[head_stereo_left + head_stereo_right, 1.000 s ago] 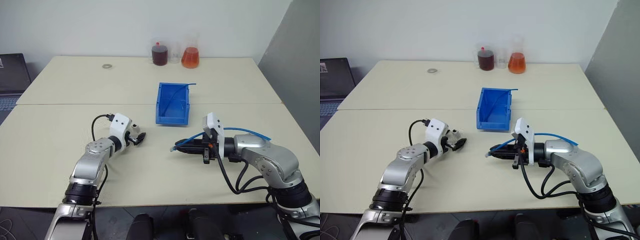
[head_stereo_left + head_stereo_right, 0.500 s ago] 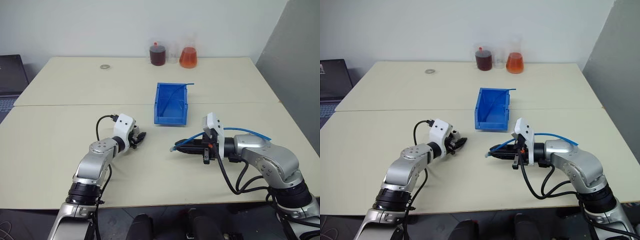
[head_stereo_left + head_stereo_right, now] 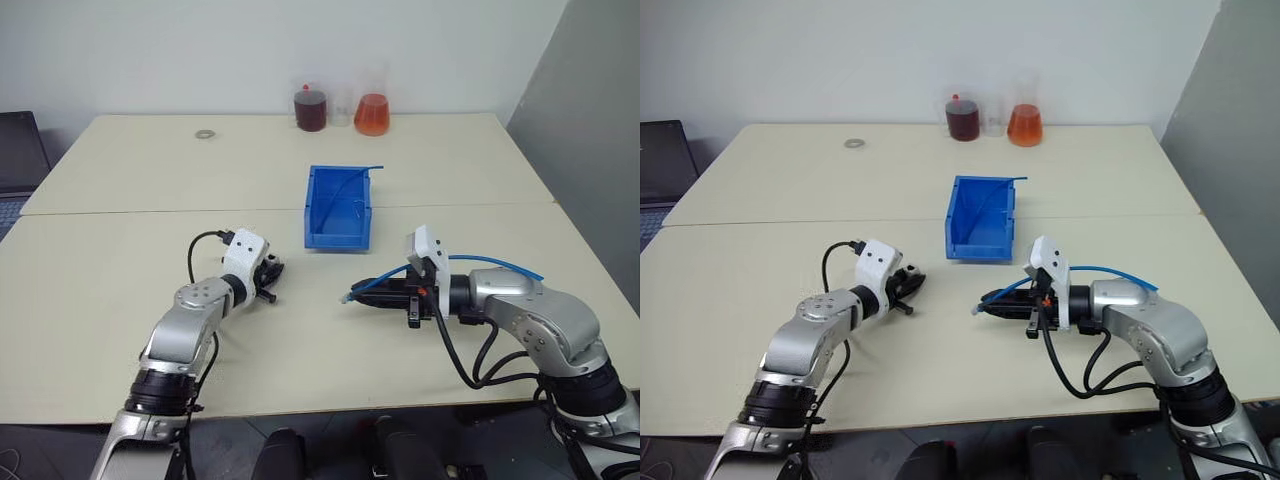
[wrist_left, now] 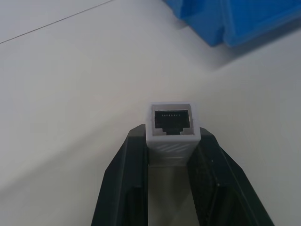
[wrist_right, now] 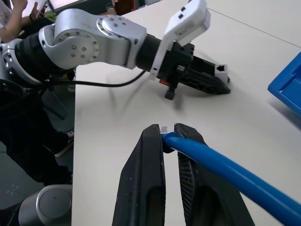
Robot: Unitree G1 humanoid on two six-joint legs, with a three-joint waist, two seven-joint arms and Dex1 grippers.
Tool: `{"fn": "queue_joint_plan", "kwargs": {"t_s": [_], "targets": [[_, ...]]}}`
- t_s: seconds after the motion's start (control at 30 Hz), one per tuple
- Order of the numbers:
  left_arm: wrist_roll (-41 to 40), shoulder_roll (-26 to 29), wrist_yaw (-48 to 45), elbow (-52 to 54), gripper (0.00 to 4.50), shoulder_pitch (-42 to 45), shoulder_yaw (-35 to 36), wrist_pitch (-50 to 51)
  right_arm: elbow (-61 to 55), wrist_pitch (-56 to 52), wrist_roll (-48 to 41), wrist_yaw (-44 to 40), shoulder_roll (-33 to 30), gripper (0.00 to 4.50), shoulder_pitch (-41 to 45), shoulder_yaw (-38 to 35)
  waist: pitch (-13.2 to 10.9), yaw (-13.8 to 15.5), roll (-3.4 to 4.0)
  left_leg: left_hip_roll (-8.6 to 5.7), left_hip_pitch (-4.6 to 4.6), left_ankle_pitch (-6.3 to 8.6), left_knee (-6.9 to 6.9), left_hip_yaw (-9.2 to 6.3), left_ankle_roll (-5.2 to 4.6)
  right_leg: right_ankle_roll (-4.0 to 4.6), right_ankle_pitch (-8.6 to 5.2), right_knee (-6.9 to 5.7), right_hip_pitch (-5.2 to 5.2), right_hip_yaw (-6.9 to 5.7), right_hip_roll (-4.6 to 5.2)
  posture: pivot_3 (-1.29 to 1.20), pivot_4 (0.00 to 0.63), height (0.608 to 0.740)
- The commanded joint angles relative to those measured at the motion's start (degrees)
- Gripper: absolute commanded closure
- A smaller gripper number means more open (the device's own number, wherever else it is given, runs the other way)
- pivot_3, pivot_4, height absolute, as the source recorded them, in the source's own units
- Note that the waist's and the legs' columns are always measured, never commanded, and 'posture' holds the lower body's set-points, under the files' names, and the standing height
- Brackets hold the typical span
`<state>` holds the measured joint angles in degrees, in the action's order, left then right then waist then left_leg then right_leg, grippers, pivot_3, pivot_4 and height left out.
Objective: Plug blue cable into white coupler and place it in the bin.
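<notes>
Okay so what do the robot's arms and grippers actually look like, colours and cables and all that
Both arms are silver-grey metal with rounded joint housings and black collar bands. Each wrist carries a white boxy camera mount. The left gripper and right gripper each have two slim black fingers. Thick black cables loop beside the right forearm; a thinner one arcs above the left wrist.

The left hand [image 4: 171,155] clamps the white coupler [image 4: 172,126] (socket facing outward) above the desk [image 4: 70,103], blue bin [image 4: 225,19] beyond.

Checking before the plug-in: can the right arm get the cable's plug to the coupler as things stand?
Probably yes. The coupler sits in the left tool, its socket uncovered, and only bare table lies between it and the cable in the right tool.
</notes>
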<state>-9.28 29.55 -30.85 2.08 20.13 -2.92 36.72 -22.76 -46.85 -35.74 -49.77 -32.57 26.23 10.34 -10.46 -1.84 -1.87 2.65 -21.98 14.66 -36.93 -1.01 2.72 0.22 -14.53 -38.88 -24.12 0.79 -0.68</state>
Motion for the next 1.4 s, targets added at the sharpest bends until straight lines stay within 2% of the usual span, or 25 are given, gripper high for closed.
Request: {"fn": "queue_joint_plan", "kwargs": {"t_s": [0.03,0.17,0.3,0.6,0.87,1.4], "targets": [[-3.23,5.32,-10.63,6.99,3.7,-1.83,-2.84,0.1,-2.74,0.61,-0.9,-0.4,-0.8,4.39,0.21,-1.72,0.0,0.01,0.01,-0.01,0.0,0.0,0.01,0.01,0.0,0.0,0.0,0.01,0.0,0.02,0.0,0.0,0.15,0.74],[-5.96,13.18,-24.95,12.43,3.7,-2.66,-7.47,-3.06,-4.26,1.57,0.2,-1.39,-2.69,4.39,-0.92,-0.83,-0.03,0.04,0.0,0.0,-0.05,0.0,0.01,0.0,0.0,0.01,-0.01,0.07,-0.03,-0.02,0.01,0.0,0.15,0.74],[-5.15,15.21,-31.92,12.17,3.7,-0.51,-12.38,-5.89,-5.3,3.09,1.9,-2.15,-3.72,4.39,-1.39,0.92,-0.04,0.21,0.01,-0.02,-0.04,0.0,0.01,0.02,0.0,0.03,-0.02,0.09,-0.02,-0.02,0.01,0.0,0.15,0.74],[-1.67,15.1,-34.91,8.0,3.7,1.54,-16.85,-7.94,-1.65,7.31,9.89,-3.06,-2.51,4.39,2.29,8.77,-0.04,-0.12,0.02,0.03,-0.05,0.0,0.01,0.01,-0.01,0.04,-0.03,0.08,-0.06,0.01,-0.07,0.0,0.15,0.74],[-1.21,15.28,-37.35,6.96,3.7,1.93,-17.29,-8.56,4.74,8.39,14.69,-4.72,2.4,4.39,8.88,15.08,-0.04,-0.03,0.02,0.04,-0.04,0.0,-0.01,0.01,-0.01,0.05,-0.03,0.06,-0.06,0.02,-0.08,0.0,0.15,0.74],[0.25,14.64,-38.43,4.98,3.7,1.86,-17.55,-10.98,13.63,11.65,19.85,-8.88,8.57,4.39,11.68,19.63,-0.03,0.01,0.02,0.04,-0.02,0.0,-0.02,0.0,-0.02,0.06,-0.04,0.0,-0.06,0.01,-0.08,0.0,0.15,0.74]]}}
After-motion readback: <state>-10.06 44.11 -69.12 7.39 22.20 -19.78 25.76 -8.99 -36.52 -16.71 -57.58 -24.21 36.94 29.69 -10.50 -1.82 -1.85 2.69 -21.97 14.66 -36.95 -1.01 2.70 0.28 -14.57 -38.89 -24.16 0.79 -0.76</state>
